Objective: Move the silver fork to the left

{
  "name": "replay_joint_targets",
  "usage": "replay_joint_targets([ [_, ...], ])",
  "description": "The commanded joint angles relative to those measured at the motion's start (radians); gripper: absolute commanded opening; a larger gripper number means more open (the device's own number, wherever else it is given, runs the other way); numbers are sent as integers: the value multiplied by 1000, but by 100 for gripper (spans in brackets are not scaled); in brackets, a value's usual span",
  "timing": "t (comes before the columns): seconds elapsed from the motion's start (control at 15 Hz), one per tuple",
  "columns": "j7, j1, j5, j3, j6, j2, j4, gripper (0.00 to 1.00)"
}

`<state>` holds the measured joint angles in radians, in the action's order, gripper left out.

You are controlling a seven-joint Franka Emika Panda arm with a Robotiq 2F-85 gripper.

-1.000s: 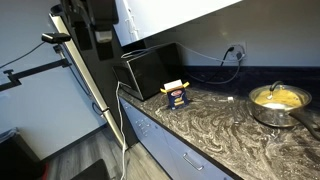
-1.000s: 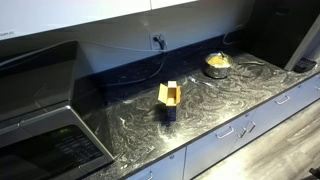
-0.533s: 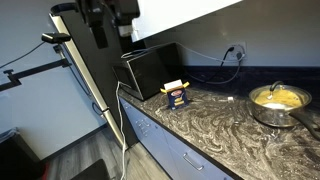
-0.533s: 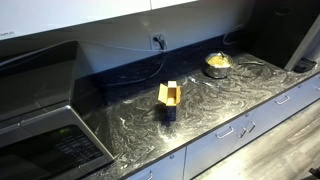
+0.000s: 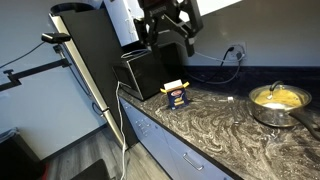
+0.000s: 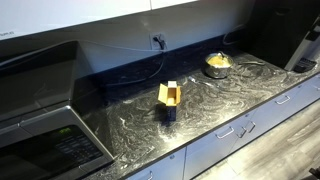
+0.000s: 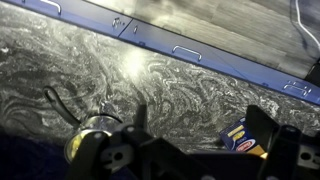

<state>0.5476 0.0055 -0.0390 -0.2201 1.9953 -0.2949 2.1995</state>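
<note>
Tool hangs high over the bench, fingers spread wide, gripping nothing. Fork is a pale sliver lying flat on the bench between box and pot, nearer the pot and well apart from the tool.

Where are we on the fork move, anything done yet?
Nothing looks done: the silver fork lies on the counter near the steel pot, untouched. In hand: the gripper hangs high above the counter, open and empty. Left: reach the fork, grasp it, move it left.
</note>
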Motion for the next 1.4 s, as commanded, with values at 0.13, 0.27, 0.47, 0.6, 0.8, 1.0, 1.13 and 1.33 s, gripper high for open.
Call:
replay_joint_targets([
  [0.13, 99, -2, -16, 40, 204, 190, -87, 100],
  [0.27, 107, -9, -17, 58, 249, 252, -117, 100],
  [0.47, 101, -24, -18, 83, 280, 346, -179, 100],
  [0.6, 97, -35, -18, 100, 290, 403, -221, 100],
  [0.8, 94, -57, -13, 127, 291, 479, -283, 100],
  [1.0, 72, -75, 10, 146, 285, 542, -338, 100],
  [1.13, 67, -84, 21, 158, 282, 519, -304, 100],
  [1.33, 65, -91, 35, 159, 282, 543, -331, 100],
])
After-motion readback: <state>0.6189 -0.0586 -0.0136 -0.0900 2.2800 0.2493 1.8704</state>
